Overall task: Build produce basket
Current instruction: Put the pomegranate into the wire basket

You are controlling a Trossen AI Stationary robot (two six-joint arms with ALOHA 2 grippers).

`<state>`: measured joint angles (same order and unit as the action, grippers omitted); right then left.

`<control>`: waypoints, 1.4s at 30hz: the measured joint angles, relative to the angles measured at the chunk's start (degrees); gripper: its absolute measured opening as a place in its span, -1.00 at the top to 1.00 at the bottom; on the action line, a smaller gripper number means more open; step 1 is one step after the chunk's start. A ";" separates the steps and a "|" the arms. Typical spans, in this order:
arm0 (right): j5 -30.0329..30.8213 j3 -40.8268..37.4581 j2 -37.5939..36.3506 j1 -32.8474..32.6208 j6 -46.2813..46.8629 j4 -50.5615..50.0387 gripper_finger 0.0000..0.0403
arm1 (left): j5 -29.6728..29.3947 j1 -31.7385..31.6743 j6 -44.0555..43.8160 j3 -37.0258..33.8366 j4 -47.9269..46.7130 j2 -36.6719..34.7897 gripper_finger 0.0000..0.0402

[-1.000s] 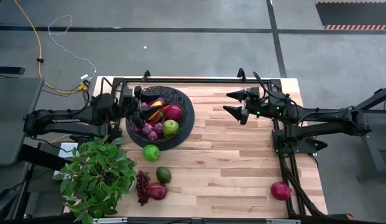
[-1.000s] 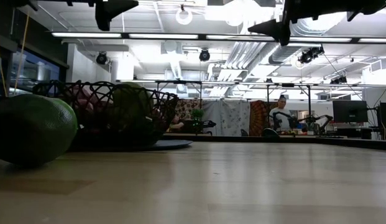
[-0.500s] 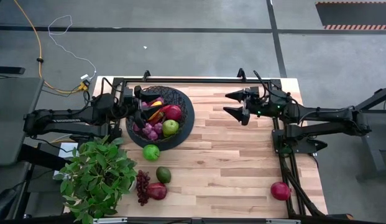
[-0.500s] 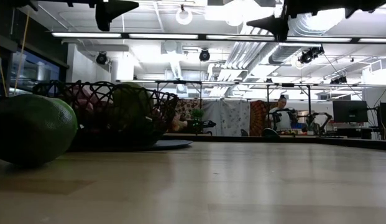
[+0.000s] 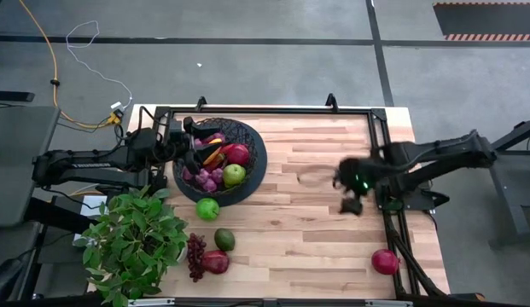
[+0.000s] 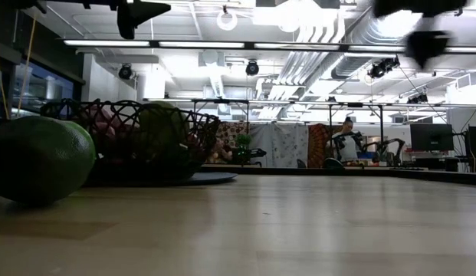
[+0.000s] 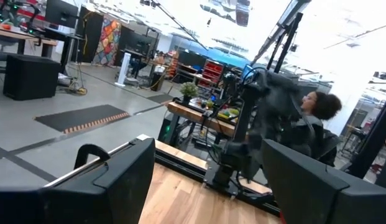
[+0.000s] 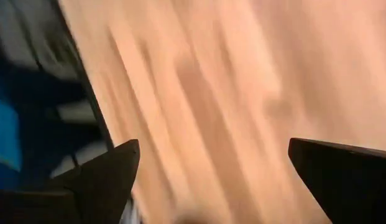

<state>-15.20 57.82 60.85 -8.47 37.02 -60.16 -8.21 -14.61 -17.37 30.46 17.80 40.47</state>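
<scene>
Though motion blurs the right gripper, its fingers stand spread and empty above bare table; a red pomegranate lies nearby, the basket well apart beside the open left gripper.

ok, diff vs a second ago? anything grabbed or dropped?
Only the right arm moved: its right gripper swung from the table's far side toward the near right, now above bare wood near the right edge, fingers open and empty. Nothing grabbed or dropped. The left gripper stays over the basket, open. The fruit in it, the green apple, avocado and pomegranate haven't shifted.
</scene>
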 joint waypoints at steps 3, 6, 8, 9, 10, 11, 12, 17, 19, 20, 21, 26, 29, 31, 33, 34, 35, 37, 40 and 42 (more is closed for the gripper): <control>-2.30 -1.97 0.33 -8.37 8.33 -4.68 -0.95 | -0.02 0.02 0.25 0.00 0.00 0.00 -0.41; -5.17 -5.48 0.38 -17.04 17.93 -4.65 -0.95 | 0.02 0.02 0.44 0.00 0.00 0.01 -0.41; -7.20 -7.80 0.59 -21.85 24.62 -3.65 -0.95 | 0.02 0.02 0.44 0.01 0.00 0.00 -0.41; -8.21 -8.83 0.85 -23.78 27.95 -2.74 -0.95 | 0.02 0.02 0.44 0.00 0.00 0.01 -0.41; -9.28 -9.67 1.17 -25.51 30.69 -1.47 -0.95 | 0.04 0.02 0.44 0.00 0.00 0.02 -0.41; -10.26 -10.22 1.57 -27.11 32.98 -0.20 -0.95 | 0.02 0.02 0.44 0.02 0.00 0.00 -0.41; -11.16 -10.63 2.22 -28.46 34.87 1.07 -0.95 | 0.03 0.02 0.46 0.02 0.00 0.00 -0.41; -13.96 -10.91 7.67 -33.17 37.96 7.08 -0.95 | 0.04 0.02 0.61 0.02 0.00 0.01 -0.41; -15.52 -10.91 10.57 -34.30 38.01 8.58 -0.95 | 0.04 0.02 0.61 0.02 0.00 0.00 -0.41; -16.12 -10.91 12.17 -34.90 38.00 8.86 -0.95 | 0.04 0.02 0.59 0.02 0.00 0.00 -0.41; -16.53 -10.91 13.73 -35.47 38.00 8.78 -0.95 | 0.04 0.02 0.59 0.02 0.00 0.02 -0.41; -17.70 -10.91 20.77 -37.66 37.69 8.22 -0.95 | 0.04 0.02 0.27 0.02 0.00 0.01 -0.41; -19.34 -10.91 23.93 -38.22 37.63 8.49 -0.95 | 0.07 0.02 0.00 0.02 0.00 0.02 -0.41; -20.00 -10.91 25.57 -38.68 37.60 8.79 -0.95 | 0.07 0.02 -0.05 0.02 0.01 0.01 -0.41; -20.66 -10.91 27.10 -39.26 37.56 9.23 -0.95 | 0.07 0.02 -0.44 0.02 0.00 0.01 -0.41; -21.07 -10.91 27.83 -39.51 37.52 9.41 -0.95 | 0.07 0.03 -0.46 0.02 0.00 0.00 -0.41; -21.36 -10.91 28.51 -39.71 37.52 9.76 -0.95 | 0.07 0.03 -0.46 0.02 0.01 0.01 -0.41; -22.33 -10.97 29.76 -40.17 37.54 11.69 -0.95 | 0.07 0.02 -0.46 0.02 0.01 0.01 -0.41; -22.91 -10.95 31.67 -41.01 37.39 14.64 -0.95 | 0.09 0.02 -0.46 0.02 0.00 0.00 -0.41; -22.70 -10.95 33.08 -41.41 37.08 15.21 -0.95 | 0.09 0.03 -0.46 0.02 0.02 0.00 -0.41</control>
<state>-37.90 46.87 93.94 -49.88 74.10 -44.95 -8.12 -14.59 -17.82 30.48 17.82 40.47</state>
